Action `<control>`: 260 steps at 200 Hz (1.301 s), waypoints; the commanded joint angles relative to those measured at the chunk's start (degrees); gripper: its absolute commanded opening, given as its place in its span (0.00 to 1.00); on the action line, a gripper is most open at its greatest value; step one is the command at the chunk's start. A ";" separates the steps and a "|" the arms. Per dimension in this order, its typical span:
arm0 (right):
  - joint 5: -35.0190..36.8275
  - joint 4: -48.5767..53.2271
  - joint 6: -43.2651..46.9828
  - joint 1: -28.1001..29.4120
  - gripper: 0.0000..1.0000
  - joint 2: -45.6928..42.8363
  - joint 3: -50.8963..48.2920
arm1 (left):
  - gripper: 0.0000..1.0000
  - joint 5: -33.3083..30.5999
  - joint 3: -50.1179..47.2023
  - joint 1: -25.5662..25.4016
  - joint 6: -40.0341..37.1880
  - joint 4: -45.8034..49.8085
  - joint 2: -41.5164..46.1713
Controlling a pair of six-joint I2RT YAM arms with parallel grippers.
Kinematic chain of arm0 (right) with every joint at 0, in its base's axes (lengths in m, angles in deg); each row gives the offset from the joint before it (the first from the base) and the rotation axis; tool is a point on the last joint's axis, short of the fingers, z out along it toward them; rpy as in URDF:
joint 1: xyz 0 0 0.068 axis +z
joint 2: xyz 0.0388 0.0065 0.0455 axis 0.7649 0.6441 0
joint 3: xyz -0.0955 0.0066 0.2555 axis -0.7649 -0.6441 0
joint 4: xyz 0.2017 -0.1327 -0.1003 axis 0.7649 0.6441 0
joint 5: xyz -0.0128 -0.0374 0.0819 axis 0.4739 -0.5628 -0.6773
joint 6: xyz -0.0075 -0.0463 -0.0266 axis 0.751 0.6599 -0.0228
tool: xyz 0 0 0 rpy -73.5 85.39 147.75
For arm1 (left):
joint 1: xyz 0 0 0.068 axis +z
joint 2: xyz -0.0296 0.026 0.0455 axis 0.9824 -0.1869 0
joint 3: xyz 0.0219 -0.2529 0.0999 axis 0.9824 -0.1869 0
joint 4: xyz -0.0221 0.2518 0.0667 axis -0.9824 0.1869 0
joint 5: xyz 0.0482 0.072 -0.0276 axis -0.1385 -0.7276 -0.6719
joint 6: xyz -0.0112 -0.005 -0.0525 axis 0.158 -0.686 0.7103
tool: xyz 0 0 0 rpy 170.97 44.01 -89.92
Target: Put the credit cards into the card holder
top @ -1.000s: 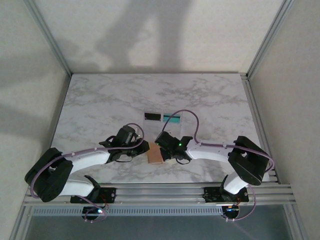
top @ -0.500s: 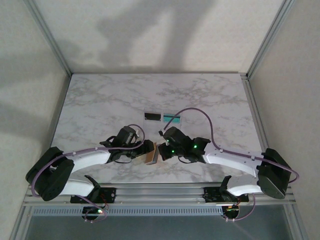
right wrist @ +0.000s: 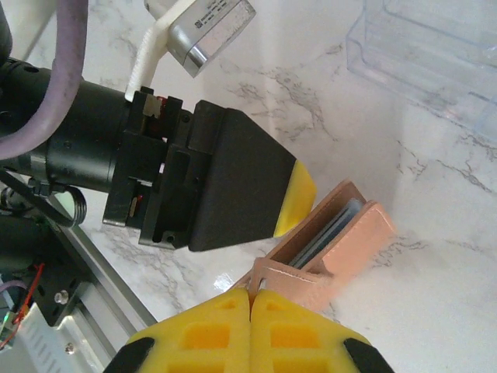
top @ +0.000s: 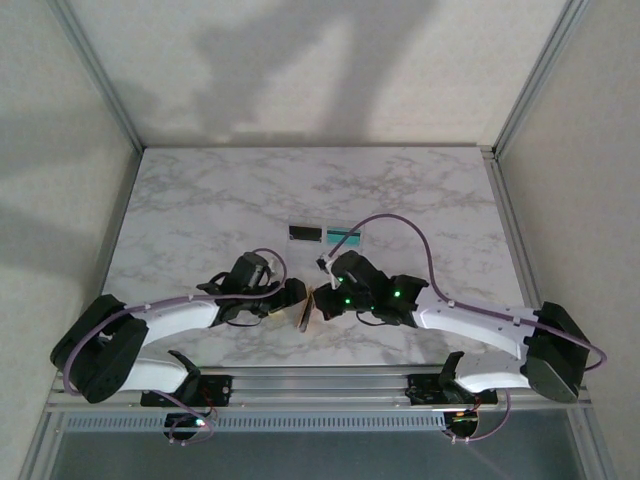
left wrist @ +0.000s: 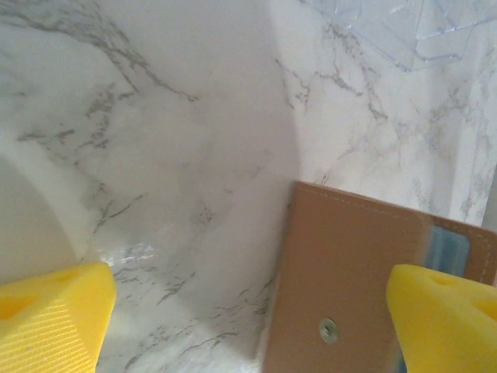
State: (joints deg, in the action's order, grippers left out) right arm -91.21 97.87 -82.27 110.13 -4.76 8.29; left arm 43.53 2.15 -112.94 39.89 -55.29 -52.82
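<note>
My right gripper [right wrist: 250, 299] is clenched on the clasp tab [right wrist: 268, 273] of the tan-brown leather card holder [right wrist: 363, 235], which stands half-open just beyond my fingertips. My left gripper [left wrist: 248, 315] is spread wide, with the holder against its right-hand finger.

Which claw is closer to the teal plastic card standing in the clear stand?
Right. The right claw pinches the tan leather wallet just on the near side of the teal plastic card; the left claw sits across the wallet, further left.
</note>
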 commanded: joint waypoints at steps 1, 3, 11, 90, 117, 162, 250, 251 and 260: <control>-2.07 -0.14 -0.86 -1.85 0.00 -0.87 -1.27 | 0.91 1.23 -0.79 0.76 -0.32 -1.43 1.62; -2.32 -0.23 -1.00 -1.97 0.00 -0.79 -1.40 | 0.91 1.39 -0.79 0.76 -0.29 -1.60 1.60; -2.99 -0.67 -1.54 -2.33 0.00 -0.66 -1.92 | 0.91 1.95 -1.12 0.75 -0.34 -2.22 1.29; 2.96 8.68 -5.30 -6.79 0.00 -4.12 -7.06 | 0.74 2.90 -2.23 0.33 -0.19 -4.44 -1.12; 3.65 12.11 -6.28 -9.32 0.00 -5.81 -10.33 | 0.70 4.02 -1.12 -0.44 -0.59 -5.77 -2.82; 11.35 23.48 -10.24 -12.46 0.00 -4.49 -10.00 | 0.65 4.47 3.43 -4.17 -1.69 -5.79 -9.60; 7.46 25.31 -6.69 -13.57 0.45 -0.73 -5.95 | 0.57 5.31 7.42 -6.34 -3.06 -5.59 -14.24; 7.55 25.43 -6.60 -13.61 0.46 -0.83 -5.91 | 0.56 5.34 7.43 -6.35 -3.03 -5.54 -14.32; 8.41 26.51 -5.78 -13.64 0.48 -1.68 -5.18 | 0.54 5.38 7.69 -6.52 -3.16 -5.41 -14.71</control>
State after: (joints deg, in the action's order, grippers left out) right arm -83.34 122.33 -89.75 96.75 -3.64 0.68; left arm 45.43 8.14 -116.57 37.92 -56.73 -63.93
